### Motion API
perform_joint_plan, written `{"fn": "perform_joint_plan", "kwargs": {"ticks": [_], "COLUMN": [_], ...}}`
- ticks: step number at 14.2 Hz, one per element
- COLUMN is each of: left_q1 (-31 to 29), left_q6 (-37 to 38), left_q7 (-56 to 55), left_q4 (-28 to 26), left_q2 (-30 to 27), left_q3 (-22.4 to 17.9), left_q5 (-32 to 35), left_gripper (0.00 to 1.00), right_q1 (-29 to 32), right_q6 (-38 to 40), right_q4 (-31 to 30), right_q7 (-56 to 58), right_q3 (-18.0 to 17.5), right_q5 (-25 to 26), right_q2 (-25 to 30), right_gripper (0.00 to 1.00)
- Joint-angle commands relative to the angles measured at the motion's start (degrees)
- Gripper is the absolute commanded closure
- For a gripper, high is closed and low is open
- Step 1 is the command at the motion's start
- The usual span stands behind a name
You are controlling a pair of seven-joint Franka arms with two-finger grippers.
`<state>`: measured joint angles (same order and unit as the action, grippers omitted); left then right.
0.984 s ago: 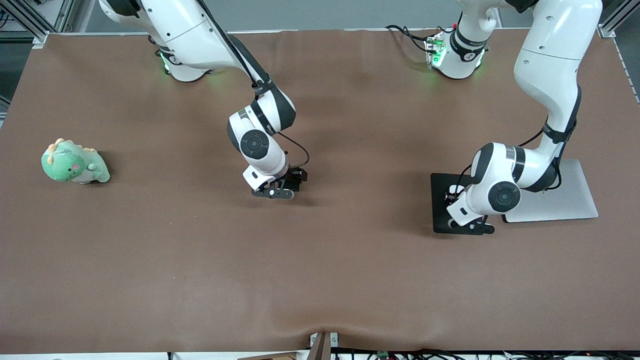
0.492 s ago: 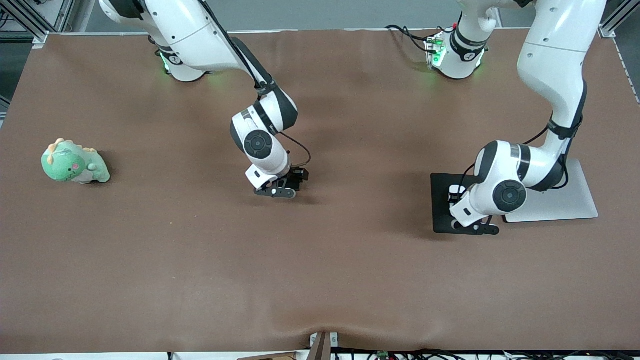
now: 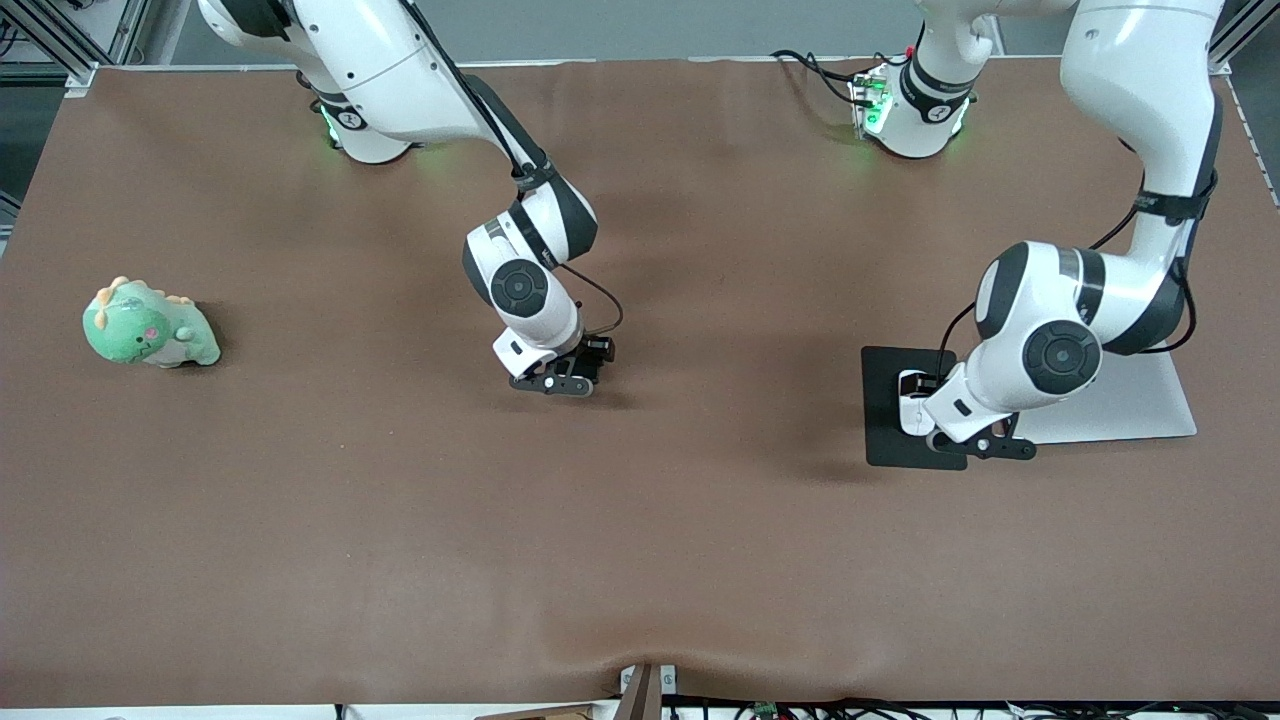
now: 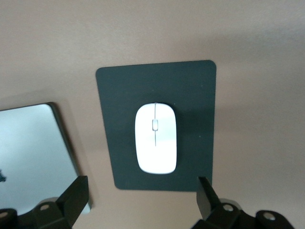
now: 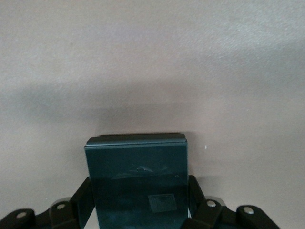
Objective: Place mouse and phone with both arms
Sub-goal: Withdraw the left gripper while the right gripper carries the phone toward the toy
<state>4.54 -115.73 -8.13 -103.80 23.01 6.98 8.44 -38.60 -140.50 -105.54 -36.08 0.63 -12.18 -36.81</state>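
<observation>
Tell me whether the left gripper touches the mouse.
Apart. The left wrist view shows the left gripper open, its fingers clear of the mouse, which lies alone on the mouse pad.

No readable text, brand, number or sign appears in any view; a faint square mark on the phone [image 5: 138, 181] cannot be made out.

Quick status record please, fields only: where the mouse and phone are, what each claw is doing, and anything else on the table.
mouse: lying on the black mouse pad, free of any claw
phone: between the right claw's fingers, low at mid-table
left claw: open, up over the mouse pad
right claw: shut on the phone
silver laptop: closed, beside the mouse pad, at the left arm's end of the table
green dinosaur toy: at the right arm's end of the table
</observation>
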Motion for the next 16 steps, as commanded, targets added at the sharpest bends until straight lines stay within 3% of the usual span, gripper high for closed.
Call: {"fn": "perform_joint_plan", "kwargs": {"ticks": [1, 3, 10, 16], "left_q1": [-0.14, -0.14, -0.14, -0.67], "left_q6": [4.45, 7.09, 14.91, 22.21], "left_q7": [-2.5, -4.17, -4.71, -4.79], "left_q4": [1.4, 3.33, 7.02, 19.58], "left_q2": [-2.87, -3.14, -7.09, -7.71], "left_q3": [1.19, 1.97, 2.68, 2.33], "left_q5": [0.88, 0.88, -1.92, -4.75], "left_gripper": [0.0, 0.0, 0.0, 0.0], "right_q1": [2.47, 4.4, 12.4, 23.64], "right_q6": [2.92, 8.55, 14.81, 15.52], "right_q4": [0.6, 1.3, -2.46, -9.41], "right_q7": [0.3, 0.22, 4.14, 19.26], "right_q3": [-0.02, -0.02, 0.33, 0.33], "right_q5": [-0.13, -0.13, -0.04, -0.04], "right_q2": [1.12, 3.05, 10.78, 15.45], "right_gripper": [1.0, 1.0, 1.0, 1.0]}}
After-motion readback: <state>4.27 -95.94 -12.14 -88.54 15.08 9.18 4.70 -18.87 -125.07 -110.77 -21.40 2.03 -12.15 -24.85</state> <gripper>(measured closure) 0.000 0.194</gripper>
